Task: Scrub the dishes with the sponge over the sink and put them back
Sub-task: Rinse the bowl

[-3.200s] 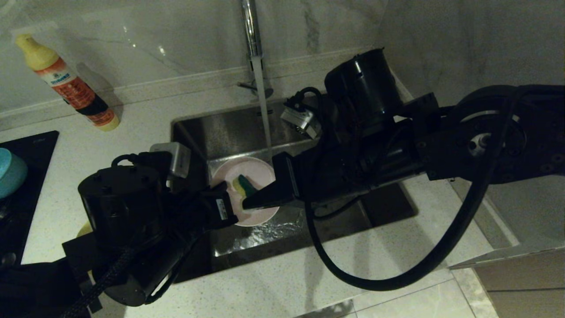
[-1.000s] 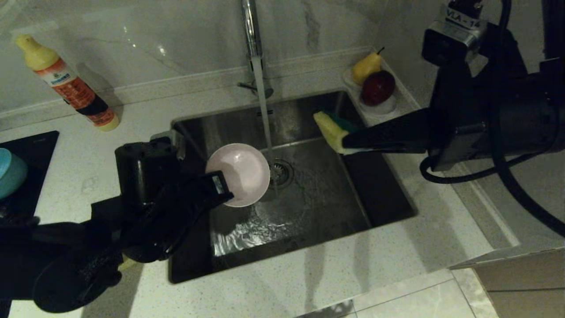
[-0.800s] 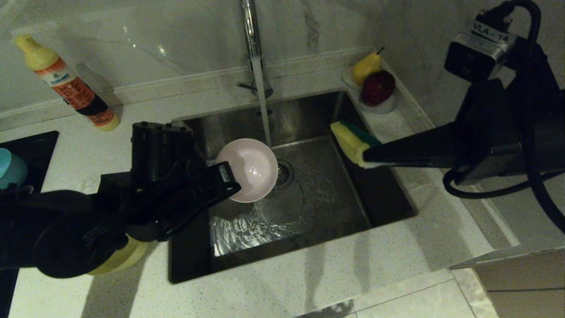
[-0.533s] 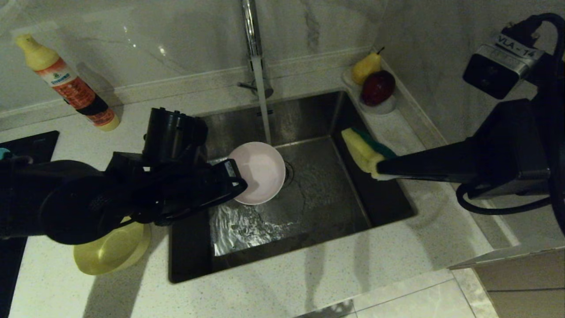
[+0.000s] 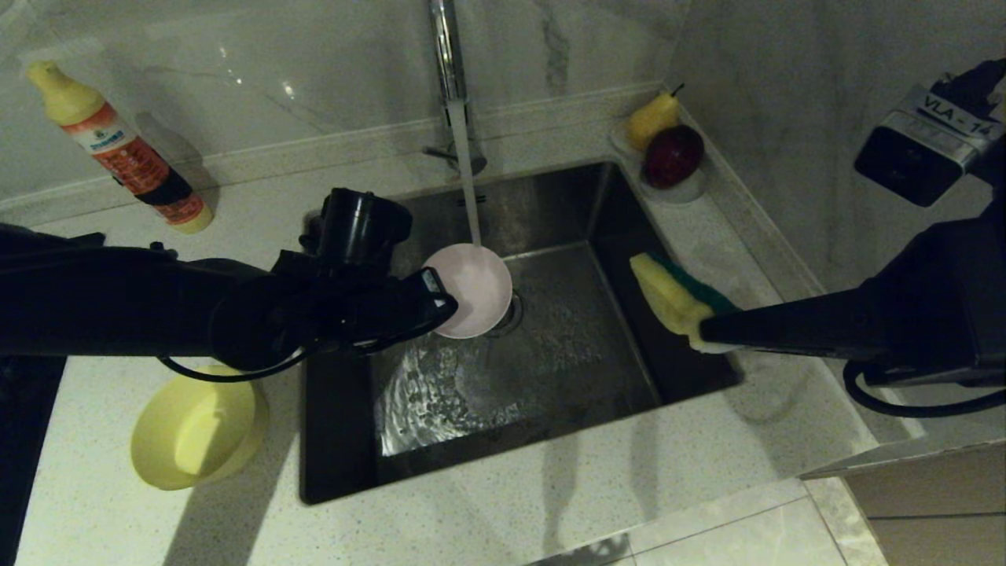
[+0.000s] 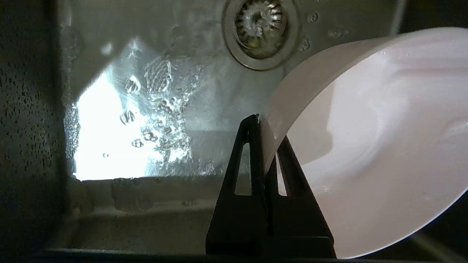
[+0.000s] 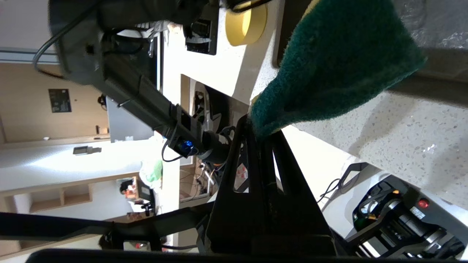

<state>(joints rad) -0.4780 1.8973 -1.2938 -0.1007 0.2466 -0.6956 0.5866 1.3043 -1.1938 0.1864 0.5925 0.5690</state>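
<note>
My left gripper [image 5: 444,303] is shut on the rim of the pale pink bowl [image 5: 475,291], which hangs tilted over the sink [image 5: 550,369] beside the drain. The tap's water stream [image 5: 470,196] comes down at the bowl's far edge. In the left wrist view the fingers [image 6: 252,146] pinch the bowl's wall [image 6: 365,146], one inside and one outside. My right gripper [image 5: 703,334] is shut on the sponge [image 5: 672,299], held above the sink's right edge, yellow side up. The right wrist view shows its green side [image 7: 340,58]. A yellow bowl [image 5: 196,428] sits on the counter, left of the sink.
A detergent bottle [image 5: 118,149] leans at the back left. A white dish with a pear and an apple [image 5: 668,145] stands at the sink's back right corner. The tall tap [image 5: 448,55] rises behind the basin. The black stove top [image 5: 23,440] borders the counter's left.
The left gripper has swung the pink bowl right and farther back, under the water stream. The right gripper has drawn the sponge right and nearer, to the sink's right edge. The yellow bowl is uncovered.
</note>
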